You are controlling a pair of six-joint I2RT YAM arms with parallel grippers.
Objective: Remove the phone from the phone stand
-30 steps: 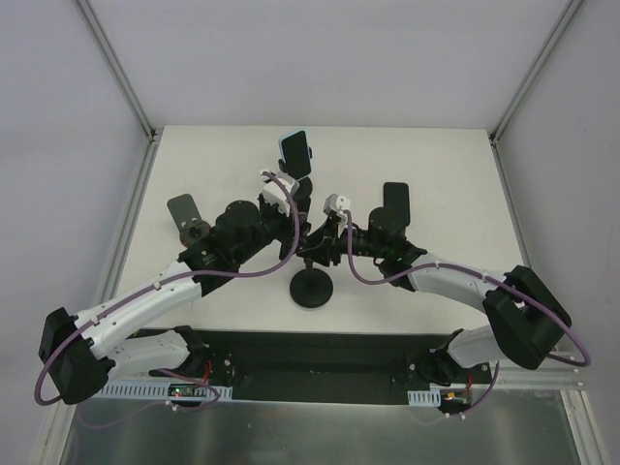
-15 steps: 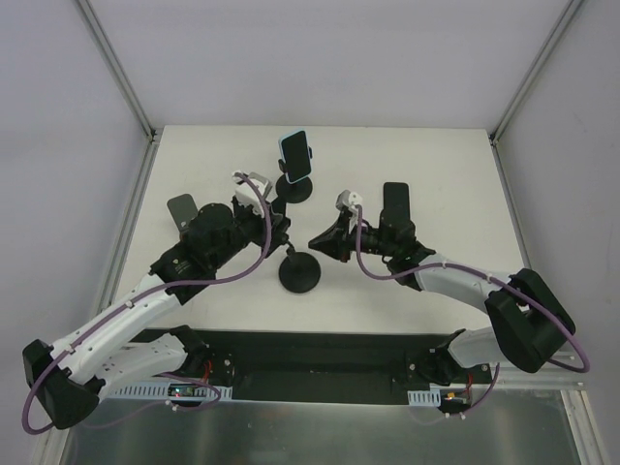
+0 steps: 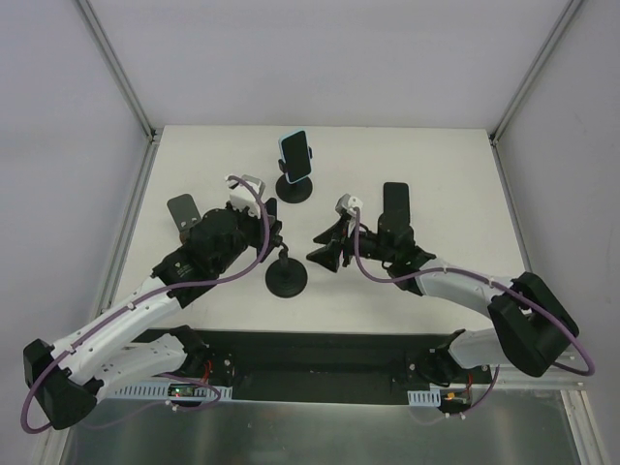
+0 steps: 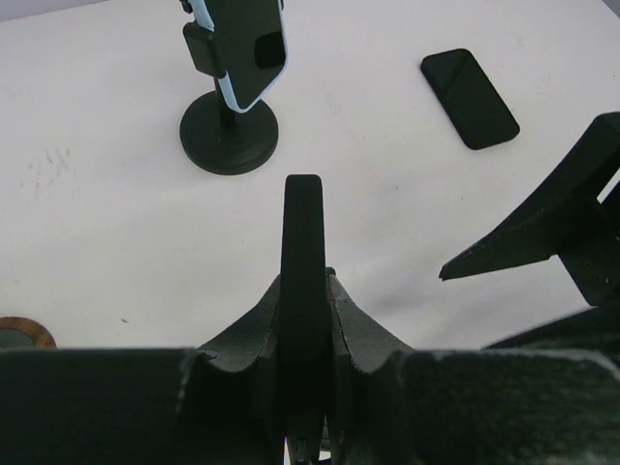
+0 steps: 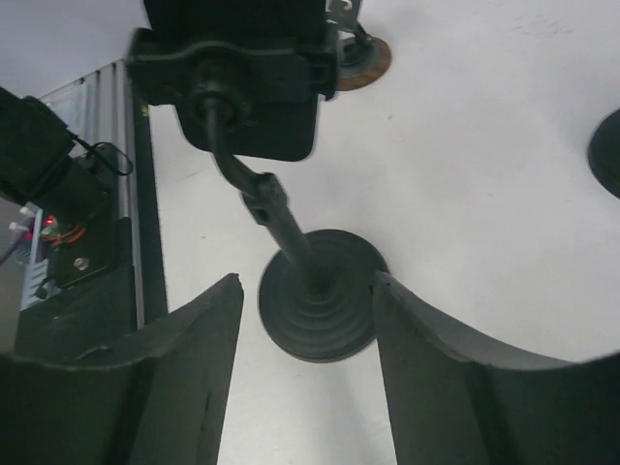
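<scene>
Phone (image 3: 294, 153), blue-edged slab, clamped in round-based stand (image 3: 294, 191).

Surface: matte white tabletop (image 3: 455, 174), plain, with faint grey specks at 9 o'clock in the left wrist view.
At 12 o'clock: pale-blue-cased phone (image 3: 294, 150) with a dark glossy back, on a black round-based stand (image 3: 294, 190).
At 2 o'clock: glossy black flat phone (image 3: 394, 201).
At 10 o'clock: dark grey flat slab (image 3: 181, 209).
At centre: second black disc-footed stand (image 3: 287, 279), matt.
Both the left arm (image 3: 126, 315) and right arm (image 3: 455, 286) have white shells, black joints and purple cables (image 3: 265, 221).
The left gripper (image 4: 304, 276) and right gripper (image 5: 308, 281) have black fingers.
At 8 o'clock in the left wrist view: copper-brown ring (image 4: 17, 329).
</scene>
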